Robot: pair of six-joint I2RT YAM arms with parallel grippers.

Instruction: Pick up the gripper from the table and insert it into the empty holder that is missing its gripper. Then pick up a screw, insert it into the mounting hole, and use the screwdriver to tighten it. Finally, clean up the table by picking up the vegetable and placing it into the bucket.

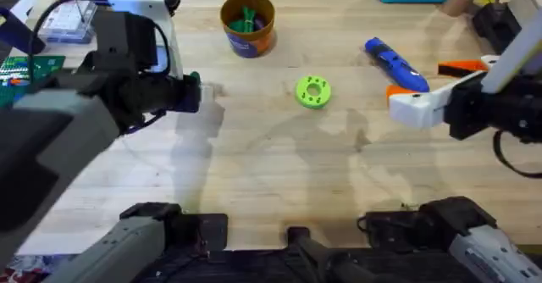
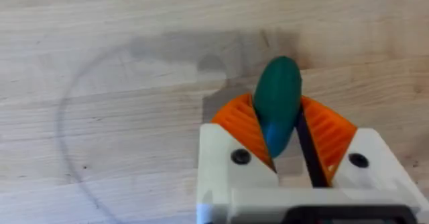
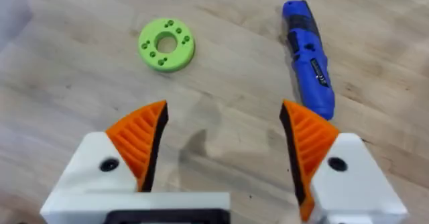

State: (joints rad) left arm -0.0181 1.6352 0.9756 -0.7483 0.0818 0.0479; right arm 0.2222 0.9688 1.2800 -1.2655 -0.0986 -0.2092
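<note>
While our left gripper (image 2: 288,140) is clamping the vegetable (image 2: 277,103) above the table (image 1: 271,164), our right gripper (image 3: 224,140) is hovering wide apart near the screwdriver (image 3: 308,56).

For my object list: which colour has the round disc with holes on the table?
Lime green. The disc shows best in the right wrist view, lying flat on the table.

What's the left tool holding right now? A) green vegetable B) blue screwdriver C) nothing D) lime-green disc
A: in the left wrist view the left tool has its orange pads clamped on the dark green vegetable, while the blue screwdriver and lime-green disc lie on the table.
</note>
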